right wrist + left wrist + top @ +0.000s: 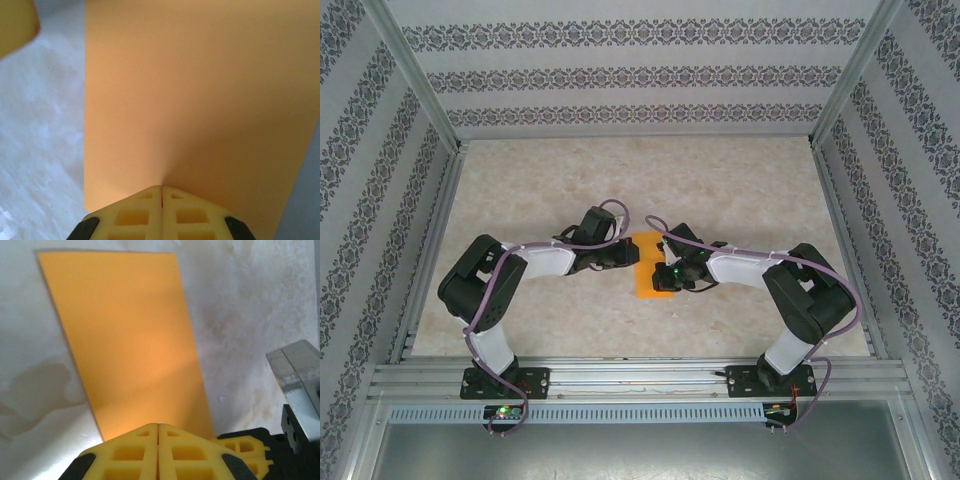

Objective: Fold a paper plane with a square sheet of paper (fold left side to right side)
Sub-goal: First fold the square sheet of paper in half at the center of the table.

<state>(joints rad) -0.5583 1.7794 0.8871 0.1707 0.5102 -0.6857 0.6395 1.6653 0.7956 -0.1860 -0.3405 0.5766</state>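
Nearest the arm bases, the right gripper (161,188) rests on the near right part of the sheet of paper (654,266). Its fingers are clenched tight together, tips on the orange surface, and faint shading in the paper runs in toward them. Whether a sliver of paper is nipped between the tips I cannot tell. It looks more like a press than a pinch.

A little farther on, the left gripper (158,426) meets the sheet's left edge. Its fingers are clenched as well, with the tips at that edge.

The sheet lies flat on the table (720,190) between the two grippers. It shows as a strip narrower than it is long, so it is probably already doubled over left to right. Closed fingers make blunt pressing tools, so I take it they sit there to pin the layers and firm the crease. Beyond the sheet there is bare table.
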